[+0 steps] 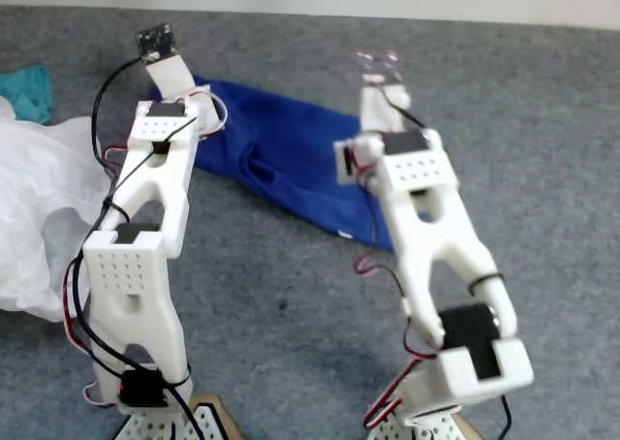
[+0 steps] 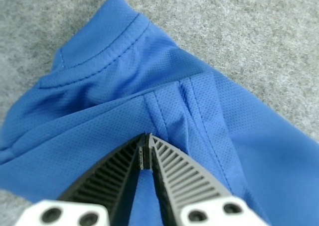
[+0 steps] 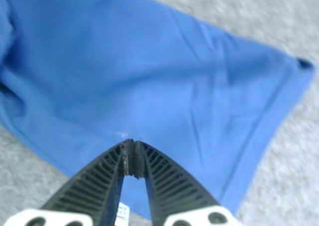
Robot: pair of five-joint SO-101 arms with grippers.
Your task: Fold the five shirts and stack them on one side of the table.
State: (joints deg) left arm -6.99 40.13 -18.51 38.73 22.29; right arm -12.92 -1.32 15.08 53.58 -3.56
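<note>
A blue shirt (image 1: 281, 159) lies bunched in a long strip across the far middle of the grey table. My left gripper (image 1: 179, 96) is at its left end. In the left wrist view, that gripper (image 2: 146, 142) is shut, pinching a raised pleat of the blue shirt (image 2: 124, 86) beside a sleeve seam. My right gripper (image 1: 380, 106) is at the strip's right part. Its tips (image 3: 132, 147) are shut, empty, above the smooth blue shirt (image 3: 149, 76), close to one hem. A small white label (image 3: 119, 212) shows between the fingers.
A heap of white cloth (image 1: 39, 198) lies at the left edge, with a teal cloth (image 1: 29, 89) behind it. Bare grey table (image 1: 542, 149) stretches to the right of the shirt and in front between the arm bases.
</note>
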